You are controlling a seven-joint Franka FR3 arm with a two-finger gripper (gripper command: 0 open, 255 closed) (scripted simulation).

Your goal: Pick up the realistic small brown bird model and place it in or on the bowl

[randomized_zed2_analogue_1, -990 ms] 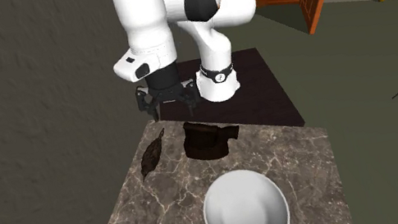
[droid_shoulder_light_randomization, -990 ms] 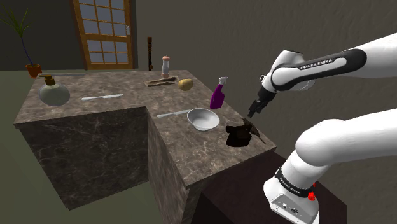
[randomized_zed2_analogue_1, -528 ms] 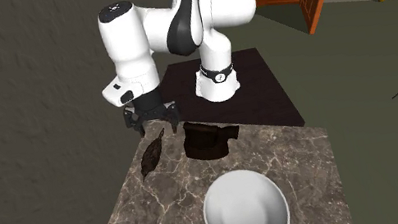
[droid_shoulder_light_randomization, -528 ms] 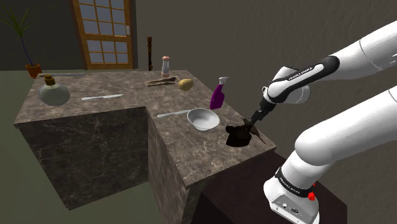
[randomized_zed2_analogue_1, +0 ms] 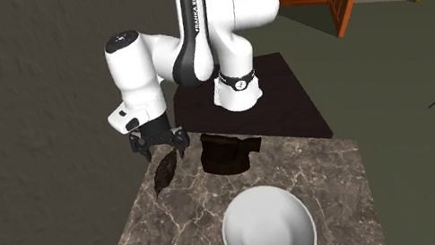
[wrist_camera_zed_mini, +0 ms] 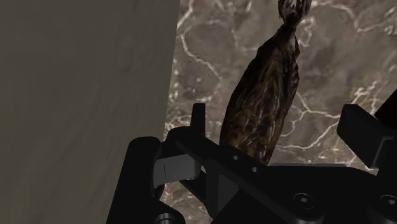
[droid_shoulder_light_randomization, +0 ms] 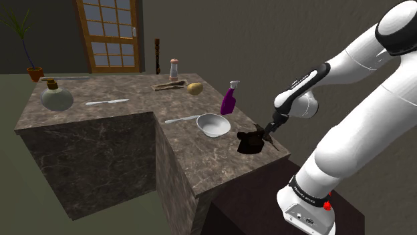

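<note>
The small brown bird (randomized_zed2_analogue_1: 165, 171) lies on the marble counter (randomized_zed2_analogue_1: 325, 181), close to the edge nearest the robot. My gripper (randomized_zed2_analogue_1: 159, 147) is low over the bird's end at that edge. In the wrist view the bird (wrist_camera_zed_mini: 267, 95) stretches away from the gripper (wrist_camera_zed_mini: 280, 130). The fingers (wrist_camera_zed_mini: 198, 119) stand apart on either side of its near end and are open, not clasping it. The white bowl (droid_shoulder_light_randomization: 213, 125) (randomized_zed2_analogue_1: 268, 227) sits empty farther along the counter, beyond a dark brown lump (randomized_zed2_analogue_1: 228, 152).
The dark brown lump (droid_shoulder_light_randomization: 250, 142) stands right beside the bird. A purple spray bottle (droid_shoulder_light_randomization: 228, 101) is past the bowl, with a spoon (droid_shoulder_light_randomization: 179, 120) near it. Farther off are a knife (droid_shoulder_light_randomization: 107, 102) and a round vase (droid_shoulder_light_randomization: 57, 97). The counter drops off just beside the bird.
The arm has swung down and toward the second exterior view's left, bringing the gripper from above the counter edge down to the bird. The bird and bowl have not moved.
</note>
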